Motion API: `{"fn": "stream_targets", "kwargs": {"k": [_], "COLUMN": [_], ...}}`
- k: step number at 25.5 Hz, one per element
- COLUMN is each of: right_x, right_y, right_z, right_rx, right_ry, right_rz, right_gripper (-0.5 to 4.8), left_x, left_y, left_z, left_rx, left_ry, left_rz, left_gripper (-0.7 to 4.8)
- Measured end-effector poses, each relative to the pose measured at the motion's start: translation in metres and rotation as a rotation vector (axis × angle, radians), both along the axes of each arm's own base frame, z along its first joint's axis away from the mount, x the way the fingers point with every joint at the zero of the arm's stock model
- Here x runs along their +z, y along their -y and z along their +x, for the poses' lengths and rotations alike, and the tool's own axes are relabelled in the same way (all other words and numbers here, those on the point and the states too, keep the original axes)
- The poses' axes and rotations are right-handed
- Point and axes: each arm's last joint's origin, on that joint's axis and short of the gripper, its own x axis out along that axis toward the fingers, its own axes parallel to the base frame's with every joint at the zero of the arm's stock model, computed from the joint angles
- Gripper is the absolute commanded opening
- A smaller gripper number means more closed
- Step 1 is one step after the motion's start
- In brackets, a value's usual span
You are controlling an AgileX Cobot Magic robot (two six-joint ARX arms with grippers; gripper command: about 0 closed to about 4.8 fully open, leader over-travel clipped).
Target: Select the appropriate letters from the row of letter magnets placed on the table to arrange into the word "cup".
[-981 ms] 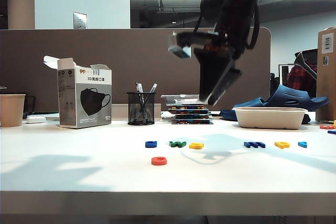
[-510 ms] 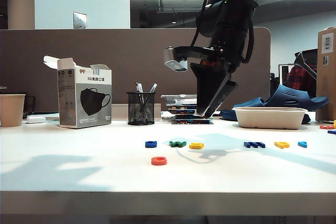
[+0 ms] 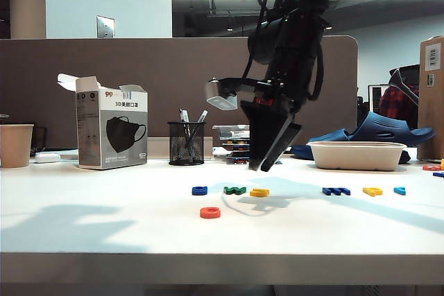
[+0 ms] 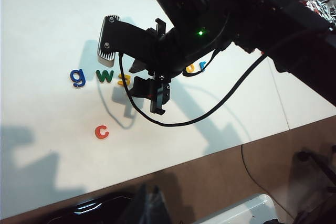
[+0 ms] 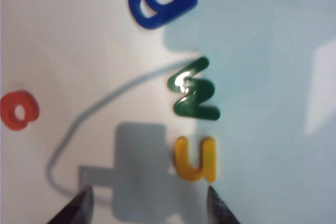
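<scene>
A: What differs from the frame 1 second earlier?

B: In the exterior view the right gripper [image 3: 263, 164] has come lower and further left. Earlier it hung above the stack of trays [image 3: 236, 145] at the back; now its tips hover just above the table [image 3: 104, 233], over the yellow "u" [image 3: 259, 192]. The letters have not shifted.

A: How wide is that pincer, and what does it hold?

B: The right wrist view shows its 2 fingertips [image 5: 79, 208] well apart, with bare table between them and the yellow "u" [image 5: 196, 158] just ahead of the gap. It holds nothing.

A: And the left gripper?

B: Its wrist camera looks down on the right arm [image 4: 210, 19] from above, and the gripper is shut on nothing.

A: Where are the task's letters, and how do they look?

B: The red-orange "c" [image 3: 210, 212] lies alone, nearer the table's front edge than the row. It is flat, rounded and glossy, and reads plainly as a "c" [image 4: 101, 131] in the left wrist view. The yellow "u" is third in the row, beside the green letter [image 3: 234, 190], which follows the blue letter [image 3: 200, 190]. After a gap come the dark blue letter [image 3: 336, 190], the other yellow letter and the light blue letter [image 3: 399, 190]; their shapes are too small to read.
</scene>
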Motion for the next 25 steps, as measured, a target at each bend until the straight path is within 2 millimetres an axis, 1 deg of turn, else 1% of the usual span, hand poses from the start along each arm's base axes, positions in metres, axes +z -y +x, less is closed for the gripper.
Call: {"fn": "stream_targets", "kwargs": {"k": [7,13,17,19,22,25], "right_x": [-0.001,-0.015,-0.016,-0.019,-0.028,-0.029], "right_y": [-0.001,-0.002,-0.002,-0.002,-0.003,-0.004], "right_z": [0.003,0.005,0.006,0.007,0.009,0.009], "right_rx": [-0.001,-0.001,-0.004,-0.004,-0.003,-0.004], "right_ry": [0.019,-0.013,-0.003,-0.008,-0.025,-0.022], "right_rz": [0.010,-0.008,-0.027,-0.030,-0.039,-0.039], "right_gripper": [2.74,2.74,2.74,2.74,2.74,2.74], "left_x": [0.000,0.000,0.000,0.000,0.000,0.000], "left_y": [0.000,0.000,0.000,0.000,0.000,0.000], "left_z": [0.000,0.000,0.000,0.000,0.000,0.000], "left_rx": [0.000,0.000,0.000,0.000,0.000,0.000], "left_ry": [0.000,0.000,0.000,0.000,0.000,0.000], "left_rz": [0.000,0.000,0.000,0.000,0.000,0.000], "left_gripper": [-0.05,-0.05,-0.05,-0.05,-0.05,-0.05]}}
